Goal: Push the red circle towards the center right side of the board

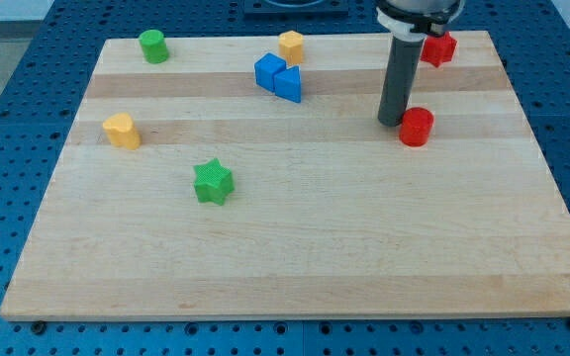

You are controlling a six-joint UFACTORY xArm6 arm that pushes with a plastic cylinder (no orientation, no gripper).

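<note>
My tip [393, 122] down on board [295, 257], just left of red circle [417, 127] — touching or nearly, cannot tell. Red circle at right of centre, upper half. Second red block [440, 48] at top right, partly behind rod. No pincer on rod — nothing to spread or pinch.

The wooden worktop [295, 247] carries eight blocks: a green cylinder [152, 45], an orange hexagon [291, 45], a blue cube [269, 70] touching a blue triangle [288, 85], a red star-like block [439, 48], a red circle [417, 127], a yellow heart [121, 130] and a green star [213, 183].
</note>
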